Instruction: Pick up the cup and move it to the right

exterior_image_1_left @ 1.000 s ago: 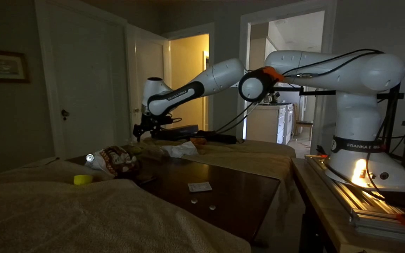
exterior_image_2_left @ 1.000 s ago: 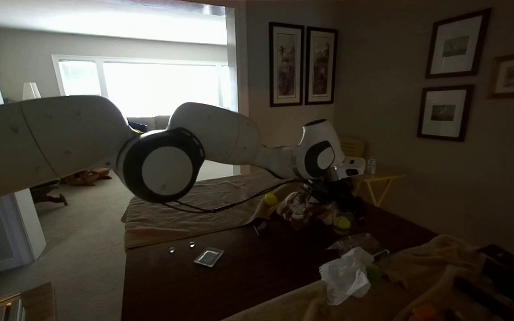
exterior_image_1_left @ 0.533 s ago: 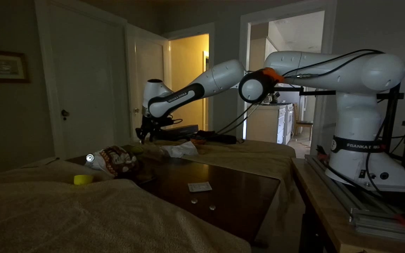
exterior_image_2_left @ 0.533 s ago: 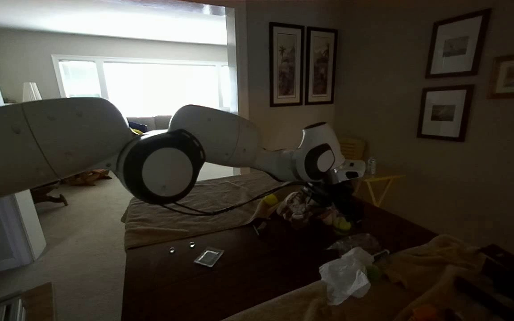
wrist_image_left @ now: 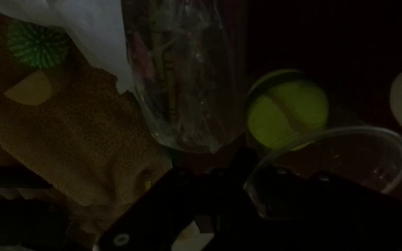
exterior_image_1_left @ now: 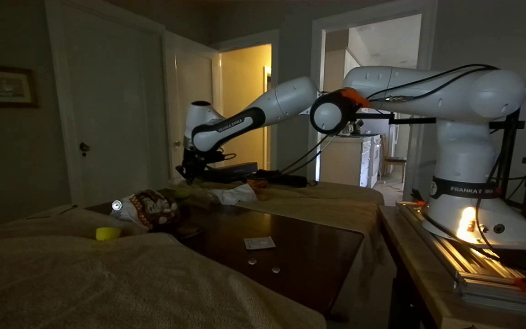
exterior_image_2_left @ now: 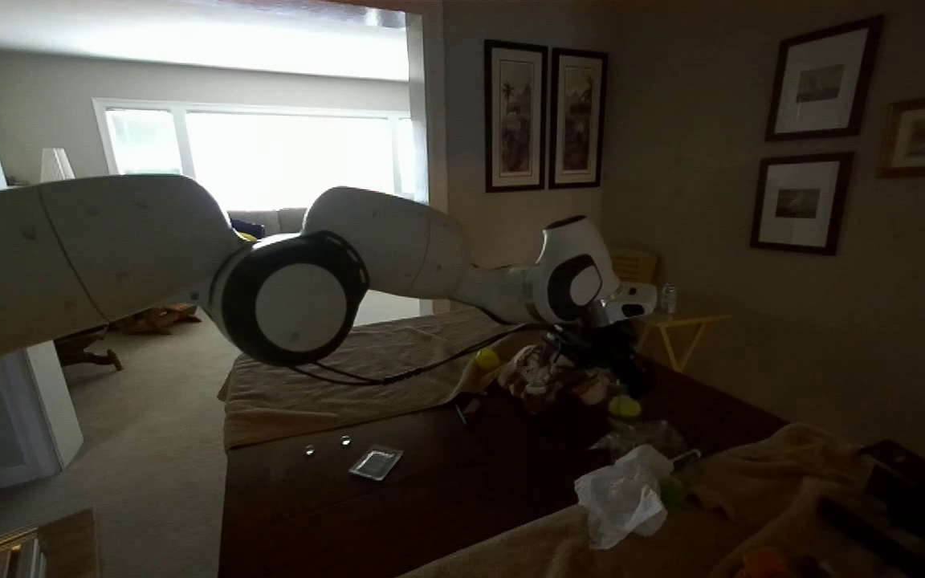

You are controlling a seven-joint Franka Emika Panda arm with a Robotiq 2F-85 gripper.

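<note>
In the wrist view the cup is clear plastic, its curved rim (wrist_image_left: 361,129) running across the lower right. My dark gripper (wrist_image_left: 243,174) has its jaws together at the rim's near left side, where the rim bends sharply between them. The picture there is very dark, so the pads themselves are hard to make out. In both exterior views the gripper (exterior_image_1_left: 189,177) hangs low over the far part of the table, fingers down. I cannot make out the cup clearly in those views.
A tennis ball (wrist_image_left: 288,111) lies just beyond the rim. Beside it are a clear bag (wrist_image_left: 187,80), white plastic (exterior_image_2_left: 623,494) and a green spiky ball (wrist_image_left: 38,43). A patterned bag (exterior_image_1_left: 153,208) and a card (exterior_image_1_left: 259,242) lie on the dark table.
My gripper's fingers have come together from a wide spread. The arm dipped, then rose slightly. The tennis ball has shifted a little in an exterior view.
</note>
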